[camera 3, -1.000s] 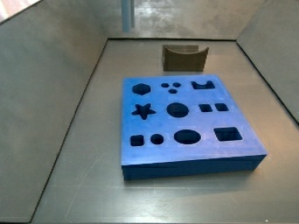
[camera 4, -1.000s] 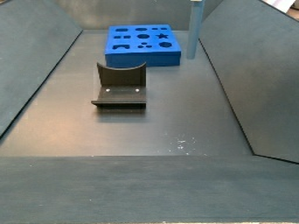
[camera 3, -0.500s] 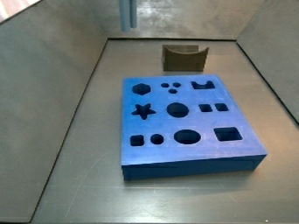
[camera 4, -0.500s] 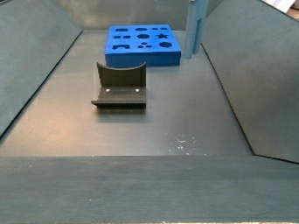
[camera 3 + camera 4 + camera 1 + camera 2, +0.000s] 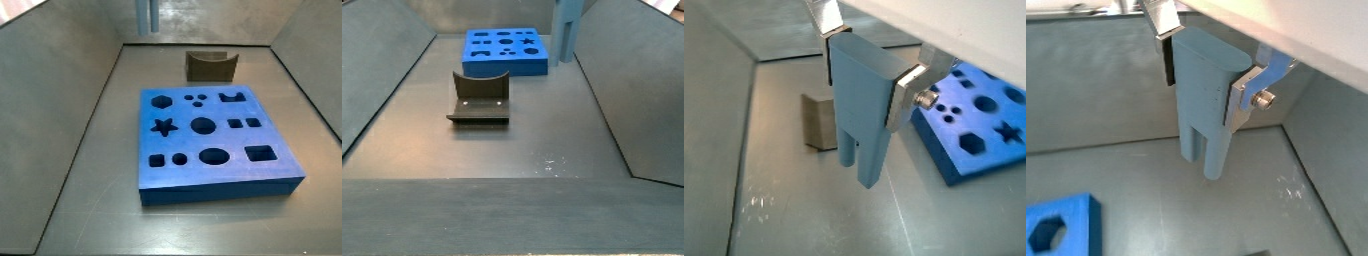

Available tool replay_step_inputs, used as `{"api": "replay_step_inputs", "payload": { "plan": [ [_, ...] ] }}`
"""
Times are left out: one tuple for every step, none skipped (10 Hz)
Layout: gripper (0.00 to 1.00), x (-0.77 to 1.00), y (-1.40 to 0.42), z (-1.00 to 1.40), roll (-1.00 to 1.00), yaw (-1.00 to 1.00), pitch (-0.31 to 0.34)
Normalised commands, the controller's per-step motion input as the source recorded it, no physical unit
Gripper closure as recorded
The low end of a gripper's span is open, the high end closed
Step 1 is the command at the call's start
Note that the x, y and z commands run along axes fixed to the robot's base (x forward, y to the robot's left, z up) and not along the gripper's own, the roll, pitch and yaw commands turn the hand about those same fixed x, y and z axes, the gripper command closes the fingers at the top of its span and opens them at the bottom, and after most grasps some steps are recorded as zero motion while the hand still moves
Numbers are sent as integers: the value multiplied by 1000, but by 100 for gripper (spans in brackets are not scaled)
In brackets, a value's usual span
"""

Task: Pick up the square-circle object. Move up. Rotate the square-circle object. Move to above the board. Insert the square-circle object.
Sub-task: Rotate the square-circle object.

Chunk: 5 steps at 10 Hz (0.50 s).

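Note:
My gripper (image 5: 865, 62) is shut on the square-circle object (image 5: 865, 125), a slim light grey-blue block hanging upright with its two prongs pointing down. Silver fingers (image 5: 906, 92) clamp its upper end, as both wrist views show; the gripper (image 5: 1207, 72) grips the block (image 5: 1204, 125) well above the floor. In the side views only the block shows, at the top edge (image 5: 147, 14) and beside the right wall (image 5: 568, 30). The blue board (image 5: 221, 178) with dark cut-outs lies flat on the floor (image 5: 509, 68), apart from the block.
The dark fixture (image 5: 478, 98) stands on the floor in front of the board, also seen beyond it (image 5: 210, 66) and behind the held block (image 5: 818, 122). Sloping grey walls (image 5: 629, 90) close in the floor on both sides.
The held block has turned about its long axis: it looks wider in a side view now than a second ago. Its place has barely shifted. Board and fixture are unmoved.

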Motion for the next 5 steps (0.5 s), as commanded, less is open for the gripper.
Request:
{"api": "replay_step_inputs", "payload": {
  "plan": [
    [100,1,7,2,-20,-1000,19],
    [100,2,7,2,-23,-1000,21],
    [100,2,7,3,-26,-1000,24],
    [100,2,8,3,-31,-1000,29],
    [100,2,8,3,-37,-1000,34]
  ]
}}
